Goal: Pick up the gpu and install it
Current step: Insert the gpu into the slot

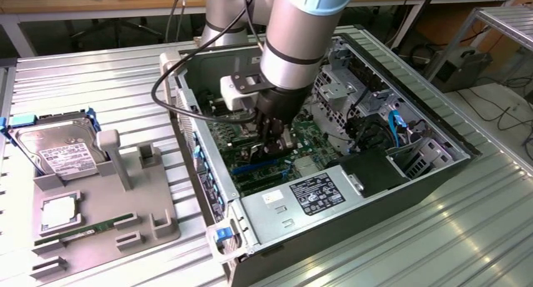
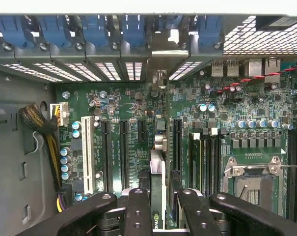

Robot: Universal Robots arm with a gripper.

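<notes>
At the exterior view's left a grey holder point(image 1: 104, 203) sits on the ribbed metal table point(image 1: 433, 237): a hard drive point(image 1: 54, 151) propped at its far end, a chip point(image 1: 58, 212) and green memory stick point(image 1: 79, 232) nearer.

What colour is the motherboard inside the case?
The motherboard is green; the wrist view shows it best.

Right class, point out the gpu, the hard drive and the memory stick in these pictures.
gpu point(image 2: 158, 179): wrist view, on its narrow greyish edge.
hard drive point(image 1: 65, 155): exterior view, on its white label.
memory stick point(image 1: 82, 232): exterior view, on the middle of its green strip.
</notes>
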